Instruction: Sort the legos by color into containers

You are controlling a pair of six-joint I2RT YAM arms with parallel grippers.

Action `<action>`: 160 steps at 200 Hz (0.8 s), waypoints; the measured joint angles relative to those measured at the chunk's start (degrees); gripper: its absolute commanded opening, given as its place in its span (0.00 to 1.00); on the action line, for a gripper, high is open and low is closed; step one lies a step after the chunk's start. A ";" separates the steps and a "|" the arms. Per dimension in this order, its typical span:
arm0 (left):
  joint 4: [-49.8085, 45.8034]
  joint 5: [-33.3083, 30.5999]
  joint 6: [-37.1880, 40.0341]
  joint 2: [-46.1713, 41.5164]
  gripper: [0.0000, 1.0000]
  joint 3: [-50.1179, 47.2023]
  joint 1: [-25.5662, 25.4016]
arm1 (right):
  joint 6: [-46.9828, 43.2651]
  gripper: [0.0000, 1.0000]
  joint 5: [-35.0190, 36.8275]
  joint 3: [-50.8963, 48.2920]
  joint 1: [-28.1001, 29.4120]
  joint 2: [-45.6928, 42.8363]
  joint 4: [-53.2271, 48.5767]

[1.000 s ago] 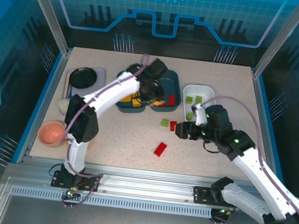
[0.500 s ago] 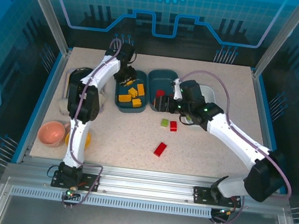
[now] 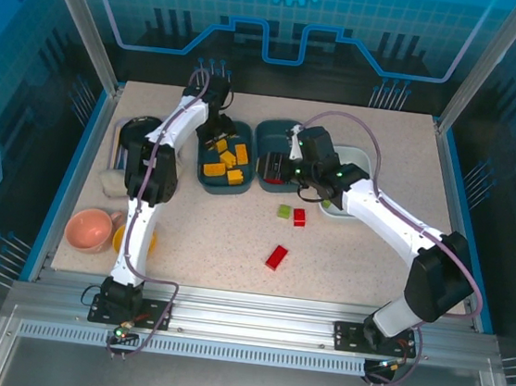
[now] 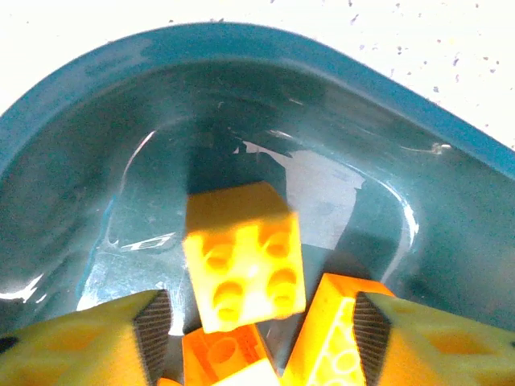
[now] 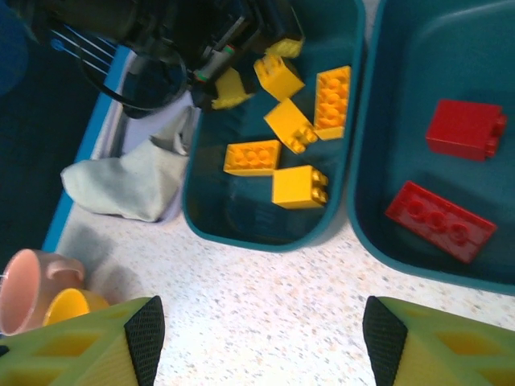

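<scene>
The left gripper hangs over the far end of the left-hand dark teal rounded plastic bin, fingers spread wide. An orange-yellow square plastic brick sits loose between them, touching neither: released here, I judge, because like-coloured bricks lie just beneath it. The right gripper is also spread and empty, above the left part of the second dark teal bin, which holds two red bricks. Nearer the bases from it lie a light green brick, a small red brick and a long red brick, probably its next fetch.
</scene>
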 measured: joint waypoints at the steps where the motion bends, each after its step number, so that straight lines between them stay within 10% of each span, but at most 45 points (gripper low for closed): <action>1: -0.02 0.00 0.07 -0.07 0.71 0.00 -0.02 | -0.31 0.67 0.24 0.04 0.00 -0.02 -0.33; 53: 1.31 1.46 1.14 -12.68 0.75 -8.66 -3.63 | -3.82 0.60 8.61 0.07 2.25 -0.70 -12.63; 160: 17.88 4.52 -3.48 -64.22 0.80 -70.60 -18.75 | 8.26 0.60 15.06 1.64 9.25 14.75 -19.37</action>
